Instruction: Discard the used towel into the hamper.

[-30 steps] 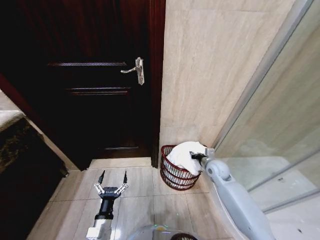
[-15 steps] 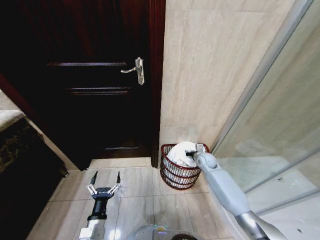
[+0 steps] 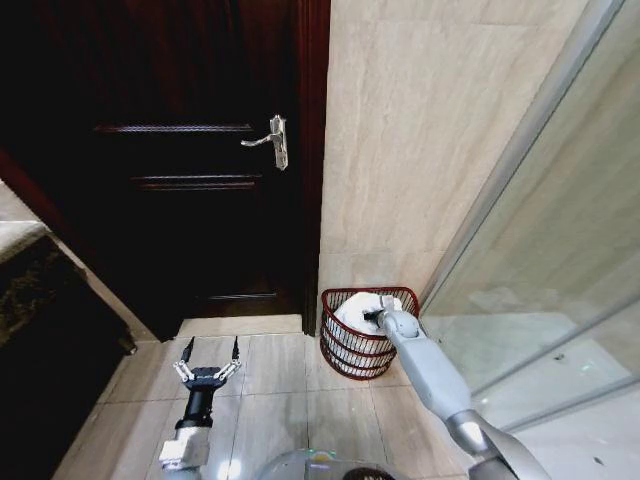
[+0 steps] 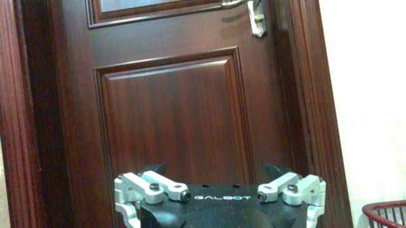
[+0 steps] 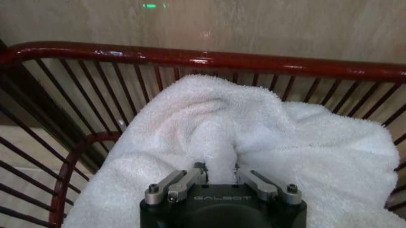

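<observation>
The hamper is a small dark red wire basket standing on the floor in the corner between the door frame and the tiled wall. The white towel lies bunched inside it, below the rim. My right gripper reaches down into the hamper. In the right wrist view the right gripper is shut on a fold of the towel, with the hamper rim curving beyond it. Out over the floor tiles, left of the hamper, my left gripper hangs open and holds nothing.
A dark wooden door with a metal handle stands closed just left of the hamper. A glass shower panel runs along the right. A dark counter sits at the left. The left gripper faces the door; the hamper rim shows beside it.
My right arm has pushed forward and down, and the towel has sunk from above the rim into the hamper. The left gripper has shifted slightly left.
</observation>
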You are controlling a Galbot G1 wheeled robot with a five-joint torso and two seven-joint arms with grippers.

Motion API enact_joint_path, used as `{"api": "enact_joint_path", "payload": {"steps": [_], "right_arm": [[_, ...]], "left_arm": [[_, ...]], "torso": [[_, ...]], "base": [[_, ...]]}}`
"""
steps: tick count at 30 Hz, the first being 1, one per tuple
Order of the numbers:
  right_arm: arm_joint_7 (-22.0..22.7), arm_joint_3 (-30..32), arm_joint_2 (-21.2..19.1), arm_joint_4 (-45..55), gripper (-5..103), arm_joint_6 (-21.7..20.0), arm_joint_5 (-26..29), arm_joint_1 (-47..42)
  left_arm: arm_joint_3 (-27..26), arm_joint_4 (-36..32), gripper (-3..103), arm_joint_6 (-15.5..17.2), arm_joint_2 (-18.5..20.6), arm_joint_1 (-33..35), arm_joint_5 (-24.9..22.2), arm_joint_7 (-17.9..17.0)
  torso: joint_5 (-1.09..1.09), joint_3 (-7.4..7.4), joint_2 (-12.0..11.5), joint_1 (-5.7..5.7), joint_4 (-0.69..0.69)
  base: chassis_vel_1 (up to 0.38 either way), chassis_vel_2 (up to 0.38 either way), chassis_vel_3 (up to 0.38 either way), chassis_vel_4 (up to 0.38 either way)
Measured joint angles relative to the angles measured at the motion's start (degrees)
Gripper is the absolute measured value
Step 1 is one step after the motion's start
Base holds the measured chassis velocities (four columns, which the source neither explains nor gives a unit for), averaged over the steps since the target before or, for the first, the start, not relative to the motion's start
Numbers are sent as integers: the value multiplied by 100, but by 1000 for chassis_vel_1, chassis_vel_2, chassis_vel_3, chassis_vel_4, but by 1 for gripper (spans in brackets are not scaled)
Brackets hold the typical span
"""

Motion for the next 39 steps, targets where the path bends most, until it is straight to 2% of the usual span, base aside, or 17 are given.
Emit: {"api": "enact_joint_path", "payload": {"steps": [1, 3, 4, 7, 10, 11, 12, 15, 17, 18, 19, 21, 24, 26, 29, 31, 39], "right_arm": [[46, 2, -24, 102, 16, 61, -19, -35], [119, 3, -52, 223, 16, 109, -18, -76], [229, 11, -109, 438, 27, 170, -11, -148], [384, 52, -241, 900, 32, 222, 10, -320], [514, 203, -402, 1519, 49, 244, 3, -598], [514, 203, -402, 1519, 49, 244, 3, -598], [561, 296, -462, 1794, 49, 252, 4, -732], [640, 666, -680, 2664, 66, 292, 39, -1241], [647, 715, -699, 2764, 66, 309, 48, -1298], [669, 833, -730, 2962, 71, 351, 73, -1438], [733, 1011, -758, 3289, 82, 409, 105, -1656], [759, 1108, -770, 3519, 82, 442, 119, -1796], [707, 1366, -794, 4277, 96, 485, 138, -2309], [662, 1395, -794, 4400, 99, 486, 123, -2423], [313, 1436, -795, 4519, 100, 485, -129, -2653], [-246, 1372, -823, 4310, 100, 389, -498, -2669], [-612, 835, -855, 3171, 100, 336, -728, -2004]], "left_arm": [[7, 0, 100, 20, -7, -19, -5, 1], [18, 4, 100, 30, -15, -33, -9, 2], [40, 21, 100, 43, -34, -48, -12, 3], [108, 43, 100, 80, -70, -65, -14, 3], [239, 44, 100, 156, -90, -88, -12, -11], [239, 44, 100, 156, -90, -88, -12, -11], [286, 44, 100, 188, -95, -101, -8, -19], [392, 35, 100, 258, -97, -143, 22, -44], [397, 33, 100, 262, -95, -146, 24, -44], [406, 20, 100, 276, -93, -154, 31, -49], [414, -9, 100, 301, -88, -160, 40, -54], [415, -30, 100, 312, -90, -162, 46, -60], [444, -90, 100, 319, -101, -141, 99, -123], [458, -95, 100, 318, -100, -128, 107, -136], [495, -95, 100, 270, -98, -72, 133, -175], [539, -95, 100, 203, -86, -10, 155, -224], [635, -142, 100, 90, -58, -25, 296, -248]], "torso": [[1, 1, -1, 0, 0], [3, 2, -2, 1, 1], [4, 2, -2, 1, 1], [2, 2, -2, 1, 0], [4, 2, -2, 2, 1], [4, 2, -2, 2, 1], [3, 1, -2, 1, 0], [3, 0, -2, 1, -1], [3, 0, -2, 1, -1], [1, 0, -2, 1, -2], [3, 0, -2, 1, -2], [3, 0, -2, 1, -2], [0, -1, -1, 1, -1], [1, -1, -1, 1, -2], [0, -1, -1, 0, -2], [-1, -1, 0, 0, -2], [1, 0, 0, 0, 0]], "base": [[0, 0, 0, 0], [0, 0, 0, 0], [0, 0, 0, 0], [0, 0, 0, 0], [0, 0, 0, 0], [0, 0, 0, 0], [0, 0, 0, 0], [0, 0, 0, 0], [0, 0, 0, 0], [0, 0, 0, 0], [0, 0, 0, 0], [0, 0, 0, 0], [0, 0, 0, 0], [0, 0, 0, 0], [0, 0, 0, 0], [0, 0, 0, 0], [0, 0, 0, 0]]}}
